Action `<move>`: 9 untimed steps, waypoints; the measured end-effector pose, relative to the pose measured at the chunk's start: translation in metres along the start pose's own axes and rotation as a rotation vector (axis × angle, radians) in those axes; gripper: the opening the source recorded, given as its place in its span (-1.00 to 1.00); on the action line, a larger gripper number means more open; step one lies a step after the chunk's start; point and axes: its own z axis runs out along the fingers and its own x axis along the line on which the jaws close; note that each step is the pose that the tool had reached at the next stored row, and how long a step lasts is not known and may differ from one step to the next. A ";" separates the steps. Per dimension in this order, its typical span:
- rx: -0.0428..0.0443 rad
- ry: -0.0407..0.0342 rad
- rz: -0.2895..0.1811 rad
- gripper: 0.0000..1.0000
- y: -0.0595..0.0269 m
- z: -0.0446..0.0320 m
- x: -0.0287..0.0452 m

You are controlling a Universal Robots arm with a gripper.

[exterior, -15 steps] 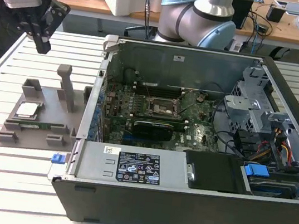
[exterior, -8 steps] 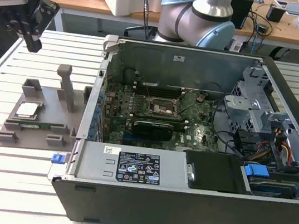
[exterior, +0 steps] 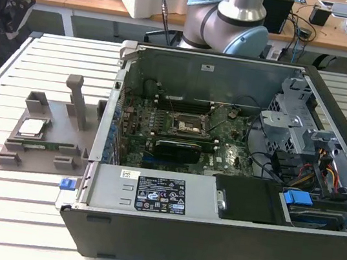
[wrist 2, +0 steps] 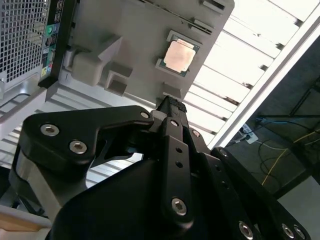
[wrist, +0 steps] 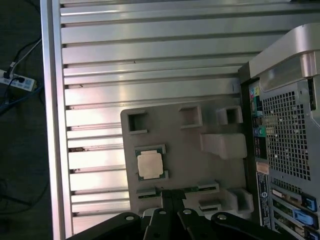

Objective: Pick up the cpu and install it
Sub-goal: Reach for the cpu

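Silver-topped, the cpu (wrist: 150,164) lay in its grey tray (wrist: 200,170), my hand (wrist: 172,192) hovering near it closed and empty; the pick-up, by my reading, called for opening first.

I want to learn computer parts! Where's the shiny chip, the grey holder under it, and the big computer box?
cpu (wrist: 150,164): first wrist view, middle of its shiny top.
grey holder (wrist: 190,160): first wrist view, bare flat base.
computer case (exterior: 209,240): exterior view, dark outer wall.

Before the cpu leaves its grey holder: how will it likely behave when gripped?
Probably stiff: the cpu is a flat square plate. Its shiny metal top may be slippery. Lying low in the grey holder, it likely offers little edge.
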 end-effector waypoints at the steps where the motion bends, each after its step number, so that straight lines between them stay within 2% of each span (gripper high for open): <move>1: 0.0001 0.0000 0.000 -0.79 -0.0002 -0.0001 0.0019; 9: 0.0000 0.0000 0.000 -0.79 -0.0003 -0.0001 0.0040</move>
